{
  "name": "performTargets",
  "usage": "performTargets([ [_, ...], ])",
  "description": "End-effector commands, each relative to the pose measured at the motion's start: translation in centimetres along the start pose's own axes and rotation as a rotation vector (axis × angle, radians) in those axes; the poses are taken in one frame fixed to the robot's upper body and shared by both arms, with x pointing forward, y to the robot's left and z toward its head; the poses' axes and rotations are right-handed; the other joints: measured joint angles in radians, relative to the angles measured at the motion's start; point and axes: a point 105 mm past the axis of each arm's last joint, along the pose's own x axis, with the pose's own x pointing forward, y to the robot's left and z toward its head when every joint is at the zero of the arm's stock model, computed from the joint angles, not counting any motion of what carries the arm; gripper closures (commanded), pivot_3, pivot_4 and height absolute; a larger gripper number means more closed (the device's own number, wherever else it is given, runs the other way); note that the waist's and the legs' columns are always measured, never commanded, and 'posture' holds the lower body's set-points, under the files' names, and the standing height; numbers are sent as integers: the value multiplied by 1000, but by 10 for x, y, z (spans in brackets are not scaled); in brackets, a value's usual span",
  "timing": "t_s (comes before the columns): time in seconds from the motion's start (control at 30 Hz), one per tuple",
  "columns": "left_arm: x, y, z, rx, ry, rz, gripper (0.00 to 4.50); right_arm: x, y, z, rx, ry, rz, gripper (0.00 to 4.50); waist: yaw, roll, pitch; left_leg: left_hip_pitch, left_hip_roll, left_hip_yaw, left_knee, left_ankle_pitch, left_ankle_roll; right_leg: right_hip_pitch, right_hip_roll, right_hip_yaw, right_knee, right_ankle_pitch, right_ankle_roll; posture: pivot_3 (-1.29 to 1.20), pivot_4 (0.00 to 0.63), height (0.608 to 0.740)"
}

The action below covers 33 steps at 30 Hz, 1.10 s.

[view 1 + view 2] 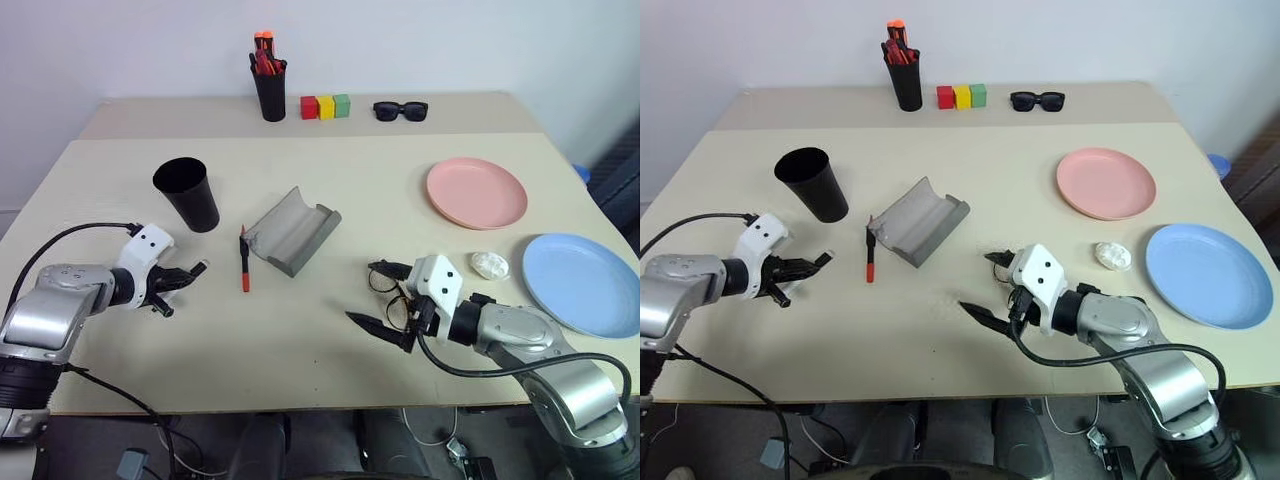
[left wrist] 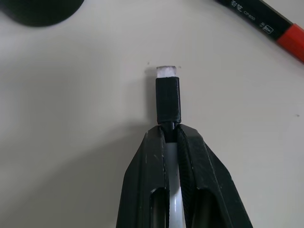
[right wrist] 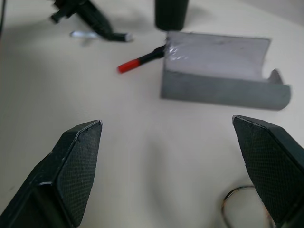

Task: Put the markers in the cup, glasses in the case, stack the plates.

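Markers come first here: the left hand (image 1: pixel 190 273), near the tabletop's left edge, is closed tight on the white-bodied marker (image 2: pixel 168 102), its black cap poking out past the fingertips. I'd judge that pen light, stiff and a bit slick, so a pinch around the barrel suits it, though it could pivot if tipped carelessly. The red marker (image 1: pixel 244 268) lies flat on the tabletop, just beside the near left corner of the grey glasses case (image 1: pixel 292 231), which sits open toward the middle with its curved trough bare. The black cup (image 1: pixel 187 193) stands upright behind the left hand, and from here I can see nothing inside it.

Over on the right, the right hand (image 1: pixel 383 296) hangs with its two fingers spread wide and holding nothing, close above the wire-framed glasses (image 1: pixel 388 286) that rest on the tabletop. Those look frail and springy; I'd take them by the bridge or a temple arm, never across a lens.

The pink plate (image 1: pixel 477 192) and the blue plate (image 1: pixel 585 283) lie apart toward the right edge, not yet stacked, both bare. Rigid and light, I'd guess, best lifted by the rim. A small white crumpled lump (image 1: pixel 490 264) sits between them. At the far edge a black pen holder (image 1: pixel 269 90) is stuffed with orange-red pens.
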Motion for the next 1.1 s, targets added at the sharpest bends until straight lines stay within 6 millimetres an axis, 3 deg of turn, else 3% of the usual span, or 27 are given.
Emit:
performTargets([
  [0.03, -34, -36, 55, 134, -300, -171, 4469, 7, -23, 15, 37, -98, -117, 0, 2, -2, 1, 0, 0, 0, 0, 0, 0, 0, 0, 0, 0, 0, 0, 0, 150, 740],
  [0.1, -44, -41, 66, 139, -385, -184, 4469, 9, -24, 20, 39, -122, -116, 0, 10, -2, 2, -1, 0, 0, 0, 0, 0, 0, -1, 0, 0, 0, 0, 0, 150, 740],
  [0.27, -57, -5, 137, 8, -799, 109, 4469, 28, -58, 55, -47, -272, -293, 0, 11, -1, 3, 0, 0, -2, 6, 0, 0, 3, 1, -2, 2, 1, -1, 0, 150, 740],
  [0.43, -58, 42, 173, -4, -953, 572, 4469, 50, -50, 72, -62, -333, -246, 0, 6, -1, 3, 2, 0, -2, 8, 1, -1, 6, 1, -2, 1, 6, 4, 0, 150, 740],
  [0.6, -36, 52, 204, 81, -1015, 726, 4469, 74, -36, 85, -77, -376, -183, 0, 7, -1, 4, -1, 0, -2, 5, 1, -2, 2, 1, -1, 1, 7, 7, 0, 150, 740],
  [0.83, -12, 59, 199, 106, -994, 741, 4469, 85, -19, 89, -80, -398, -140, 0, 4, -1, 4, -1, 0, -2, 4, 1, -2, 1, 1, -1, 1, 7, 7, 0, 150, 740],
  [1.1, -9, 66, 176, 80, -960, 797, 4469, 84, -18, 81, -71, -376, -146, 0, 4, -1, 4, -1, 0, -2, 4, 1, -2, 1, 1, -1, 2, 7, 7, 0, 150, 740],
])
